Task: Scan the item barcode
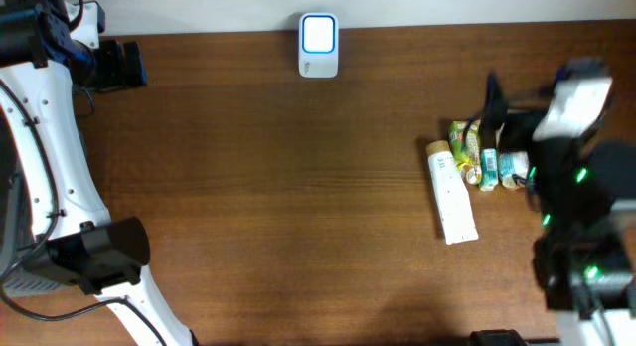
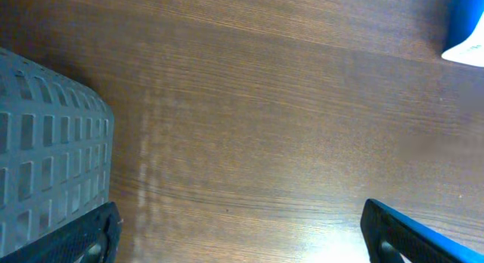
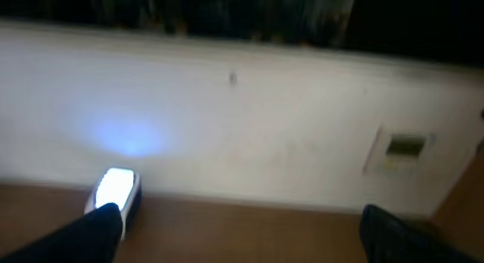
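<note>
Right gripper (image 3: 240, 236) gapes wide, empty, hovering right of frame above the tube (image 1: 453, 192), scanner (image 1: 318, 33) waiting top-centre.

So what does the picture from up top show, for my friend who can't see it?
A brown wooden table seen from above holds a small glowing white scanner at its far edge and a cluster of grocery items on the right, including a long white tube. The right gripper hovers open by the items; the left arm waits at the left edge.
</note>
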`<action>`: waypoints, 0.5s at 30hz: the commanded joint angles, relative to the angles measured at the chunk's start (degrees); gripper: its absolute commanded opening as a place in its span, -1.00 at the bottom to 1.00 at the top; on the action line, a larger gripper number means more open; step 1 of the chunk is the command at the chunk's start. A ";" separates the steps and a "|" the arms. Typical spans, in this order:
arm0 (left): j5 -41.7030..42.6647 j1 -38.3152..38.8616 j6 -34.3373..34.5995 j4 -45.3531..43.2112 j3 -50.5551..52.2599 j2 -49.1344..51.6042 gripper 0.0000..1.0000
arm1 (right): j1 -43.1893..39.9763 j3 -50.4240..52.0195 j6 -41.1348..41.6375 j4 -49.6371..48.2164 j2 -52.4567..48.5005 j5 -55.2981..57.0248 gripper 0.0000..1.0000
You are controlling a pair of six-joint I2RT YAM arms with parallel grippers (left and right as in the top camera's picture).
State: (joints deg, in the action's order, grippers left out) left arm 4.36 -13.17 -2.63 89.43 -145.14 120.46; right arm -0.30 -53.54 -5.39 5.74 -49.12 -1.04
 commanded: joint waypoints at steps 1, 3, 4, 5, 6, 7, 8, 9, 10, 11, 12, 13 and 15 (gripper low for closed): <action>0.37 -0.28 -0.70 -0.20 -0.94 -0.24 0.98 | -0.09 15.02 -0.35 -8.37 10.34 -0.52 0.97; 0.37 -0.28 -0.70 -0.20 -0.94 -0.24 0.98 | -0.09 22.49 -0.35 -13.03 15.76 -0.52 0.97; 0.37 -0.28 -0.70 -0.20 -0.94 -0.24 0.98 | -0.09 25.55 -0.33 -14.80 18.25 -0.52 0.97; 0.37 -0.28 -0.70 -0.20 -0.94 -0.24 0.98 | -0.09 29.68 -0.33 -16.81 22.03 -0.55 0.97; 0.39 -0.28 -0.70 -0.20 -0.94 -0.24 0.98 | -0.09 33.16 -0.33 -17.94 25.53 -0.79 0.97; 0.37 -0.28 -0.70 -0.20 -0.94 -0.24 0.98 | -0.09 36.44 -0.33 -18.40 29.11 -0.92 0.97; 0.37 -0.28 -0.70 -0.20 -0.94 -0.24 0.98 | -0.09 38.16 -0.35 -18.43 31.06 -0.92 0.97; 0.37 -0.28 -0.70 -0.20 -0.94 -0.24 0.98 | -0.09 39.71 -0.33 -18.43 32.83 -0.94 0.97; 0.37 -0.28 -0.70 -0.20 -0.94 -0.24 0.98 | -0.09 42.07 -0.33 -18.43 35.47 -0.96 0.97; 0.37 -0.28 -0.70 -0.20 -0.94 -0.24 0.98 | -0.09 44.22 -0.33 -18.43 37.94 -0.96 0.97; 0.37 -0.28 -0.70 -0.20 -0.94 -0.24 0.99 | -0.09 46.42 -0.31 -18.40 40.44 -1.36 0.97; 0.37 -0.28 -0.70 -0.20 -0.94 -0.24 0.99 | -0.09 48.02 -0.31 -18.40 42.25 -1.51 0.97; 0.37 -0.28 -0.70 -0.20 -0.94 -0.24 0.98 | -0.09 51.43 -0.13 -18.18 45.83 -2.10 0.97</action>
State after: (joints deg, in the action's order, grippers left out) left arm 4.32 -13.17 -2.63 89.36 -145.16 120.46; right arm -0.30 -5.65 -5.80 -12.43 -7.01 -1.85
